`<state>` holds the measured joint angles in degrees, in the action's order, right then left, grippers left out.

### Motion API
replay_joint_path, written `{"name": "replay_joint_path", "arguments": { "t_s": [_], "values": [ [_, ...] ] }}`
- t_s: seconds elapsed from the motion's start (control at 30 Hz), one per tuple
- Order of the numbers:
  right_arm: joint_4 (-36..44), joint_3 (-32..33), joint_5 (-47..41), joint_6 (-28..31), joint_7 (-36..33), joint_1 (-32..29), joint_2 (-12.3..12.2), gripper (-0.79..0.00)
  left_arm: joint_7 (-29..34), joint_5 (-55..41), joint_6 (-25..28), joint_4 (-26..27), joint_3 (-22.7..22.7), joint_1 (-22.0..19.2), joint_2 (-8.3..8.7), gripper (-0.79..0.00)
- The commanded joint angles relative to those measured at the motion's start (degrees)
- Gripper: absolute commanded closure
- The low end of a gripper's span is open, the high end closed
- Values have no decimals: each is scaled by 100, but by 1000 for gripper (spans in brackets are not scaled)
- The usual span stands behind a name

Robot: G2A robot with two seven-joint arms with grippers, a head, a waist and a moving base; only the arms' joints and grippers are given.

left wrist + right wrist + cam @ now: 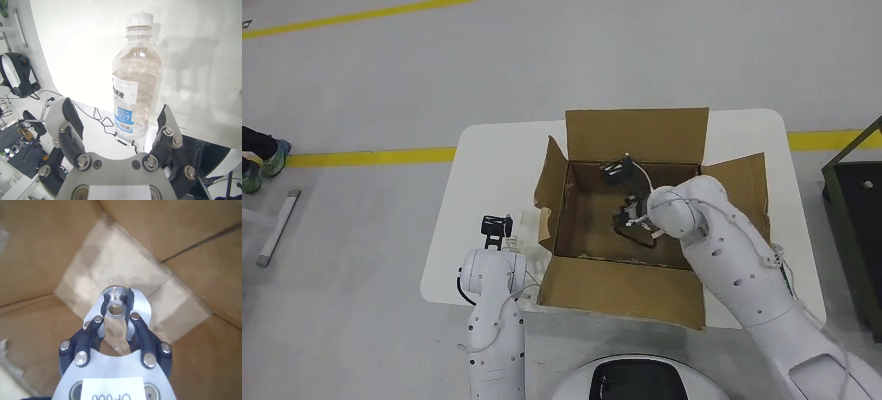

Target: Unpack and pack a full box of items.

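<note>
On my left wrist feed the left gripper has its fingers spread wide, grasping nothing. Just ahead of them, in line with the gap, is a clear plastic bottle with a white cap, a white-and-blue label and clear liquid inside. Its base end is nearest the fingers and its cap end points away from them, and the fingers do not touch it. The bottle is on the white counter with its base close to the counter's edge, though from this angle I cannot tell whether it stands or lies. From the top camera I see that same arm over the left part of the counter, its gripper just beside the left flap of the open cardboard box and outside it. The box sits on the middle of the counter with its four flaps folded outward. My right arm goes down into the box, and the right gripper is low inside it, near the middle. On the right wrist feed its fingers are clenched on a small metal ring, a polished, flanged piece with a round bore facing the camera, pressed from both sides. Behind the ring are the brown box walls and the paler bottom panels. Whether the ring touches the bottom I cannot tell.
</note>
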<state>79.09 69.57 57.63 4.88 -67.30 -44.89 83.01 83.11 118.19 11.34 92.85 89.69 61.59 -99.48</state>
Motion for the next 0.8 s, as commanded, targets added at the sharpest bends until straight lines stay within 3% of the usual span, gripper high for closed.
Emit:
{"name": "replay_joint_path", "arguments": {
  "t_s": [0.0,0.2,0.77],
  "values": [
    [167,603,-740,424,262,-365,-84,0,0,0,0,0,0,0,0,-785],
    [-55,1473,-2787,1437,573,-933,-205,0,0,0,0,0,0,0,0,-785],
    [-157,1538,-2833,1514,622,-960,-236,0,0,0,0,0,0,0,0,-785]
  ]
}}
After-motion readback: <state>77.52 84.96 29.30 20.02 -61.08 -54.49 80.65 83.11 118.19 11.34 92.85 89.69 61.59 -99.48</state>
